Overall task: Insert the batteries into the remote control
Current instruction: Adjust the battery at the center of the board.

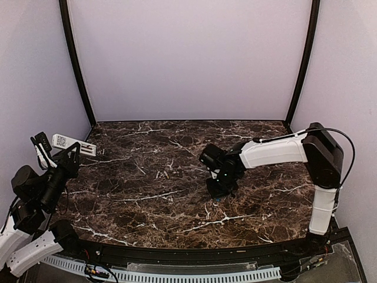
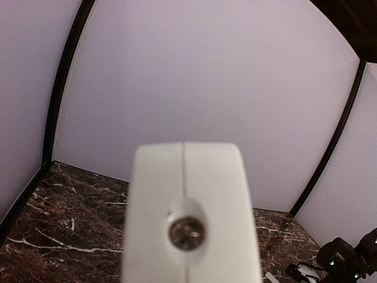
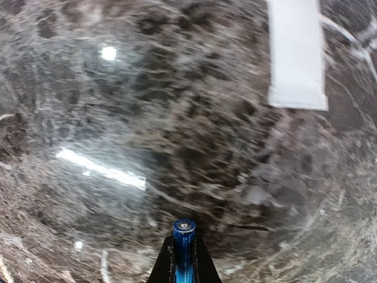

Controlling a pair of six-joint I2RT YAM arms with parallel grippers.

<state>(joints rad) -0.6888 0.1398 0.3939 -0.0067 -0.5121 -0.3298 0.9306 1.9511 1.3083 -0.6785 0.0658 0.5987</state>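
My left gripper (image 1: 72, 155) is shut on the white remote control (image 1: 65, 142) and holds it raised above the table's far left corner. In the left wrist view the remote (image 2: 189, 177) points away end-on, a small dark round emitter in its face, and hides my fingers. My right gripper (image 1: 219, 192) is low over the table's middle right, shut on a blue battery (image 3: 183, 231) that stands up between the black fingers (image 3: 166, 265). Its blue tip just shows in the top view (image 1: 218, 200). No grey-tan batteries are in view.
A flat white cover plate (image 3: 296, 53) lies on the dark marble table (image 1: 147, 194) ahead of the right gripper. White walls with black corner posts (image 1: 76, 65) close in the back and sides. The right arm (image 2: 347, 259) shows at the left wrist view's lower right.
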